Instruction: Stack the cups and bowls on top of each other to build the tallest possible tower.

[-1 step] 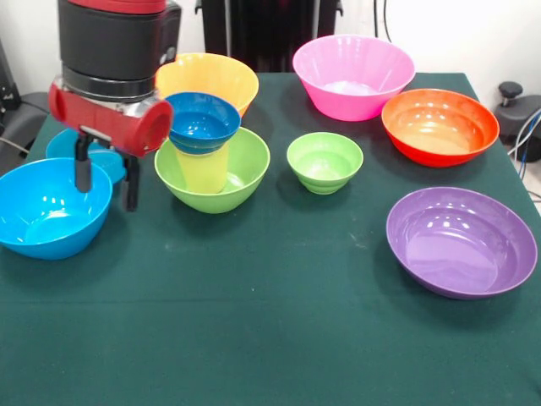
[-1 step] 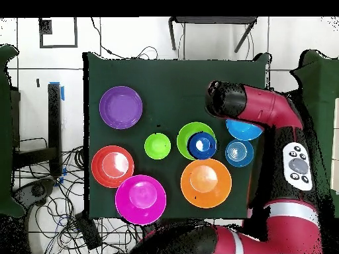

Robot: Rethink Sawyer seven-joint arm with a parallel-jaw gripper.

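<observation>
On the green table (image 1: pixel 279 338) the tower (image 1: pixel 207 156) so far is three pieces: a large lime-green bowl (image 1: pixel 241 182), the pale yellow tumbler (image 1: pixel 203 172) standing upright inside it, and a dark blue bowl (image 1: pixel 203 121) seated on the tumbler's mouth. It stands toward one side edge of the table, about midway along it. The gripper (image 1: pixel 106 182) hangs beside the tower, over the rim of a big light-blue bowl (image 1: pixel 46 211) at that same edge; its two black jaws are apart and hold nothing. Behind the tower sits a yellow-orange bowl (image 1: pixel 211 78). A small lime-green bowl (image 1: pixel 325 161) sits near the table's middle, well apart from the stack. A pink bowl (image 1: pixel 353 74) and a red-orange bowl (image 1: pixel 439 125) lie toward the opposite side, and a purple bowl (image 1: pixel 461 239) lies alone near that side edge. No writing or label can be read on anything.
</observation>
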